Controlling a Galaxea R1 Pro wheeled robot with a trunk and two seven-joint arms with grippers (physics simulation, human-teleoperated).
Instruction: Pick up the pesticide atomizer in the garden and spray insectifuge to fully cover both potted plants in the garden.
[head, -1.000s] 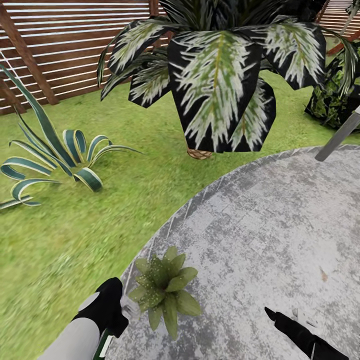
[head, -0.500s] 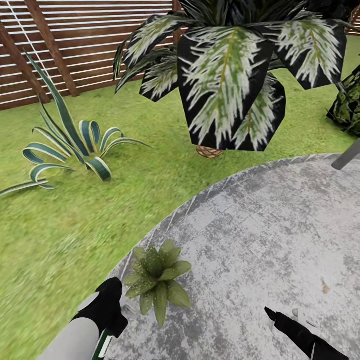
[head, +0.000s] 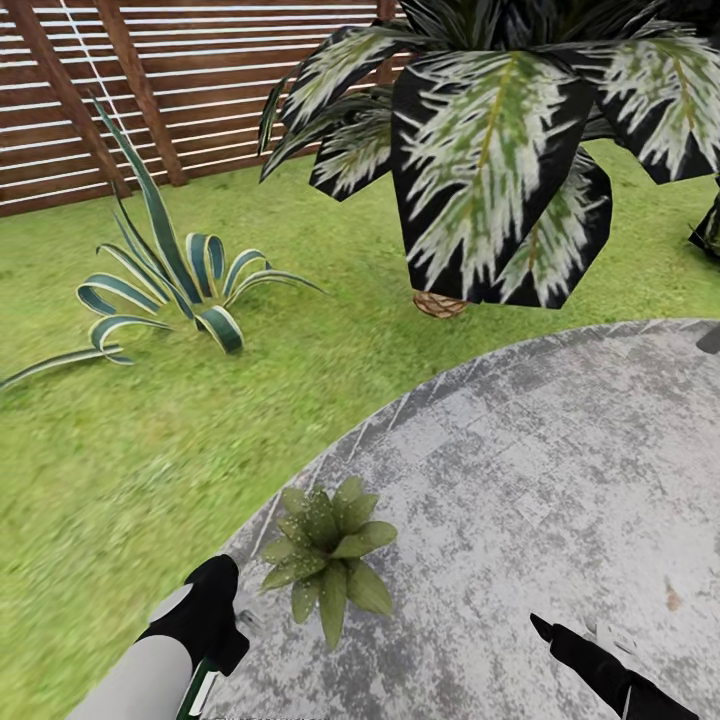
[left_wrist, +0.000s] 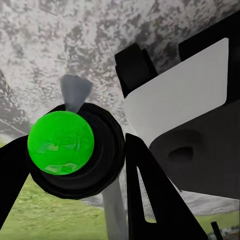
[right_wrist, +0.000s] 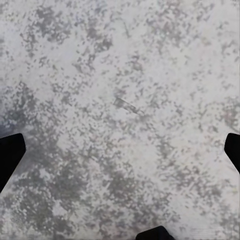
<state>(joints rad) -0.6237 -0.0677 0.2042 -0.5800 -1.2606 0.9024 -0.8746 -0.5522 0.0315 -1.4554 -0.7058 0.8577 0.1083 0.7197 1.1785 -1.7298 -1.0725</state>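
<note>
Currently, head view: my left gripper (head: 225, 615) sits low at the edge of the round paved patch (head: 560, 480), just beside one potted plant (head: 325, 550). A pale bit of the pesticide atomizer (head: 243, 618) shows at the gripper's tip, so I judge it closed on the sprayer. My right gripper (head: 545, 628) hovers over the paving, well apart from the plant. Beyond lie lawn (head: 120, 460), striped agave (head: 180, 290), big palm (head: 490, 150) and slatted fence (head: 100, 90).

Left wrist view: the pesticide atomizer (left_wrist: 75, 145) is held between my fingers, its green-capped black head close to the lens, grey nozzle cone pointing at the paving.

Right wrist view: dark fingertips (right_wrist: 10, 152) stand wide apart at the frame edges, nothing between them, bare paving below.

Risks, as I judge them: nozzle aimed at stone, not leaves, so spray would miss; partial cover of the rosette; grip slipping on the trigger; second plant not yet located.
</note>
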